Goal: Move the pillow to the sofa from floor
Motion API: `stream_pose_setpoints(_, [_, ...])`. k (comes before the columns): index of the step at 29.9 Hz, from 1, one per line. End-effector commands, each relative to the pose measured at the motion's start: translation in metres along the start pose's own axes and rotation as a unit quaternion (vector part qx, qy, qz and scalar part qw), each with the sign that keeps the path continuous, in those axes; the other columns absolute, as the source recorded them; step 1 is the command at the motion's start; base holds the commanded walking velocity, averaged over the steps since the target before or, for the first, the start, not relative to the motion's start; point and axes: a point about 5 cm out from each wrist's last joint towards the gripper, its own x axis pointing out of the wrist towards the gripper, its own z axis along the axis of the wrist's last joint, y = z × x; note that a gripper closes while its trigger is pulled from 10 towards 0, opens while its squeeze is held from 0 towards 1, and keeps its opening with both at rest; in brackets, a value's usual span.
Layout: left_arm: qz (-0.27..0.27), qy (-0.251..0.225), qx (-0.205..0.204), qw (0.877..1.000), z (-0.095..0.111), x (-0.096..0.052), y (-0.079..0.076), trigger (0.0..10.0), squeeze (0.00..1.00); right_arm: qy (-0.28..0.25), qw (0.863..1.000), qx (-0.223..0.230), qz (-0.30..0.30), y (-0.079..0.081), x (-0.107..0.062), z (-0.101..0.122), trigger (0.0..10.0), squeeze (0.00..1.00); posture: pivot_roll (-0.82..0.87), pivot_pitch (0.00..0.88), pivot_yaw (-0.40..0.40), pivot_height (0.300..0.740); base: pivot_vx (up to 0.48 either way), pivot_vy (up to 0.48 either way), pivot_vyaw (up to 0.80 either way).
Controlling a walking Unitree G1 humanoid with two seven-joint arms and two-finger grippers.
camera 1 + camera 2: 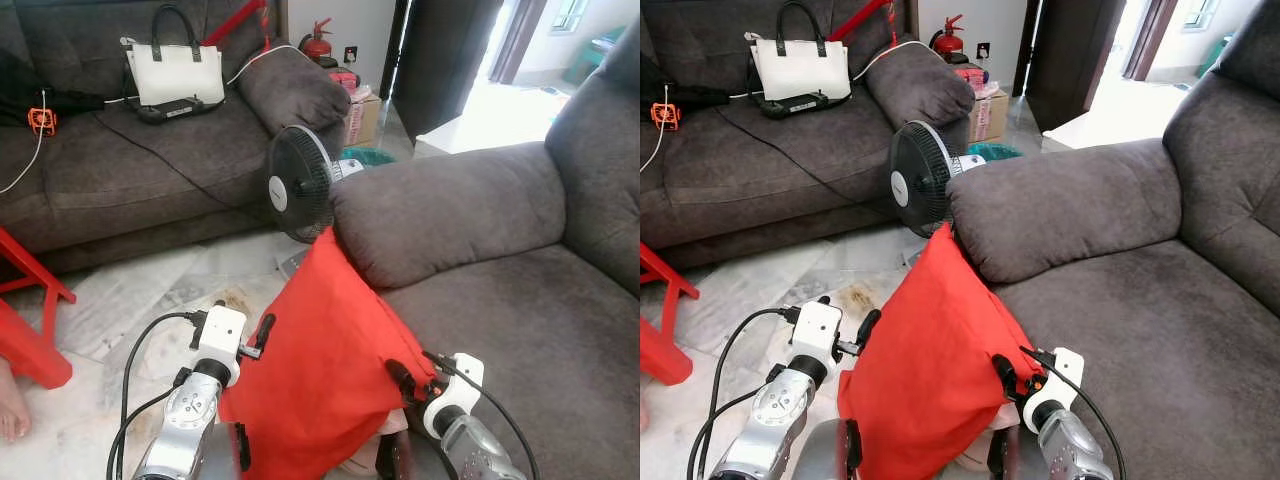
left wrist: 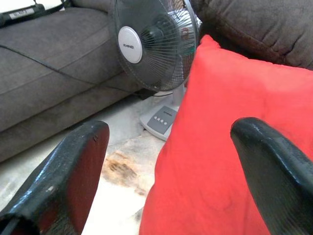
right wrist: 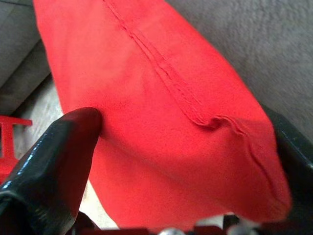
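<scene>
The red pillow (image 1: 320, 350) stands on the floor, upright, its top corner leaning against the grey sofa's armrest (image 1: 450, 220). My left gripper (image 1: 258, 340) is open at the pillow's left edge, with one finger against the fabric. In the left wrist view the pillow (image 2: 234, 171) covers the space by one finger (image 2: 274, 166); the other finger (image 2: 68, 171) is free. My right gripper (image 1: 400, 378) is open at the pillow's right edge, by the sofa seat (image 1: 520, 330). In the right wrist view the pillow (image 3: 161, 122) lies between its wide-apart fingers.
A black standing fan (image 1: 298, 185) stands on the floor just behind the pillow, beside the armrest. A second grey sofa (image 1: 120, 170) at the far left carries a white handbag (image 1: 175, 72) and cables. A red stool (image 1: 25, 330) and a person's foot (image 1: 10, 400) are at the left.
</scene>
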Motion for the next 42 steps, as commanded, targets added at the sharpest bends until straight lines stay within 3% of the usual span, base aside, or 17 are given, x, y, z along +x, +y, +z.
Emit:
stream_pose_setpoints(1, [0.0,0.004,-0.002,1.0,-0.003,0.001,0.0,10.0,0.0,-0.006,1.0,0.007,0.003,0.001,0.002,0.003,10.0,0.0,0.13,0.0,-0.099,0.571,0.0,0.0,0.0])
stream_pose_setpoints(11, [0.0,-0.001,-0.002,1.0,-0.001,0.005,-0.002,10.0,0.0,-0.009,1.0,0.022,0.012,0.008,0.008,0.008,10.0,0.0,0.13,0.0,-0.101,0.571,0.0,0.0,0.0])
stream_pose_setpoints(12, [0.0,-0.001,-0.003,1.0,0.0,0.006,-0.002,10.0,0.0,-0.01,1.0,0.023,0.013,0.009,0.008,0.008,7.5,0.0,0.13,0.0,-0.1,0.571,0.0,0.0,0.0])
stream_pose_setpoints(13, [-0.001,-0.002,-0.003,1.0,0.0,0.006,-0.002,10.0,0.0,-0.011,1.0,0.023,0.013,0.01,0.009,0.009,7.5,0.0,0.13,0.0,-0.1,0.571,0.0,0.0,0.0])
stream_pose_setpoints(14, [-0.002,-0.002,-0.003,1.0,0.0,0.006,-0.002,10.0,0.0,-0.01,1.0,0.023,0.013,0.01,0.009,0.009,4.4,0.0,0.13,0.0,-0.099,0.571,0.0,0.0,0.0])
stream_pose_setpoints(15, [-0.002,-0.002,-0.003,1.0,0.0,0.006,-0.003,10.0,0.0,-0.01,1.0,0.023,0.014,0.011,0.009,0.009,0.0,0.0,0.13,0.0,-0.099,0.571,0.0,0.0,0.0])
stream_pose_setpoints(25, [-0.009,-0.009,0.0,1.0,0.003,0.007,-0.004,10.0,0.0,-0.004,0.999,0.032,0.014,0.016,0.012,0.003,0.0,0.0,0.13,0.0,-0.09,0.571,0.0,0.0,0.0])
stream_pose_setpoints(36, [-0.014,-0.014,0.002,1.0,0.006,0.006,-0.004,10.0,0.0,-0.003,0.998,0.041,-0.036,-0.035,-0.014,0.012,0.0,0.0,0.12,0.0,-0.08,0.571,0.0,0.0,0.0])
stream_pose_setpoints(42, [-0.016,-0.016,0.0,1.0,0.008,0.007,-0.006,10.0,0.0,0.003,0.998,0.049,-0.05,-0.045,-0.022,0.006,0.0,0.0,0.12,0.0,-0.078,0.571,0.0,0.0,0.0])
